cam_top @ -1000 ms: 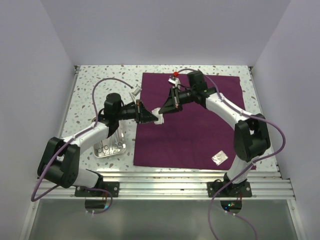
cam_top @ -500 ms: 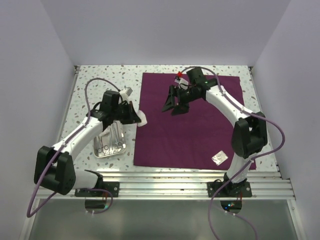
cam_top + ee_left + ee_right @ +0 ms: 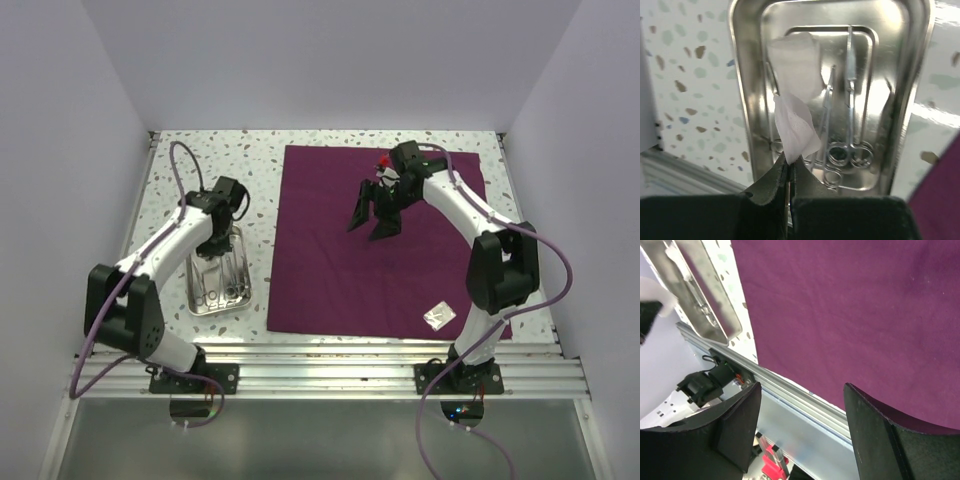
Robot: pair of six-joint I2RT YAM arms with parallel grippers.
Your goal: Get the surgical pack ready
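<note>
My left gripper (image 3: 789, 167) pinches gauze (image 3: 795, 125) over the tray (image 3: 900, 100) near the table's left edge. My right gripper (image 3: 802, 387) gapes above the cloth (image 3: 840, 300).

The maroon cloth (image 3: 380, 255) lies flat and unfolded on the table (image 3: 200, 160); the small steel tray (image 3: 742, 100) sits just off its edge at 9 o'clock, holding silver scissor-like instruments (image 3: 842, 150) laid lengthwise; a white gauze square (image 3: 796, 125) dangles over the tray, pinched in the left claw (image 3: 789, 170).
</note>
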